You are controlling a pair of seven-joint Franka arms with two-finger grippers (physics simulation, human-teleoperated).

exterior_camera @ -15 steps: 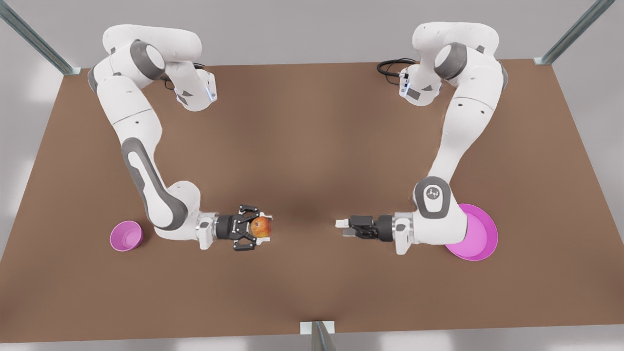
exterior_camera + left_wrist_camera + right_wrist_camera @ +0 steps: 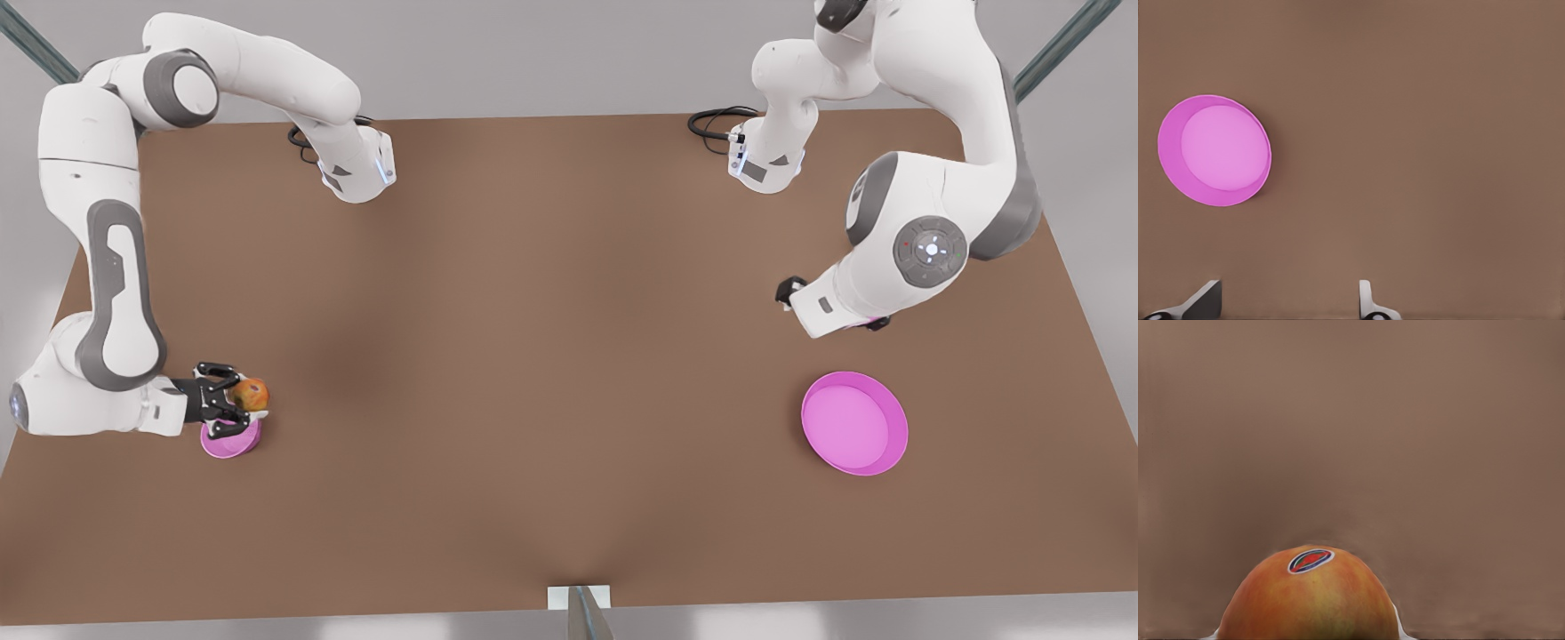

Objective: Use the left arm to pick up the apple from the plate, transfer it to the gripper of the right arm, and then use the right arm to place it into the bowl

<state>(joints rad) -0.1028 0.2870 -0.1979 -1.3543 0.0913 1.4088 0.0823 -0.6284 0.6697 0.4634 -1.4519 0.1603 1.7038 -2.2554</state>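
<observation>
1. The right gripper [image 2: 242,397] no longer sits near the middle of the table; it is now at the front view's left, over the bowl [image 2: 229,442], partly covering it.
2. The apple [image 2: 252,393] has travelled with it, clamped between the fingers just above the bowl's far rim.
3. The right arm [image 2: 107,293] has swung outward, its elbow now past the table's left edge.
4. The left gripper [image 2: 787,292] has pulled back from the centre and risen.
5. The left arm [image 2: 925,249] is folded up high, so the whole plate [image 2: 880,444] is uncovered.
</observation>
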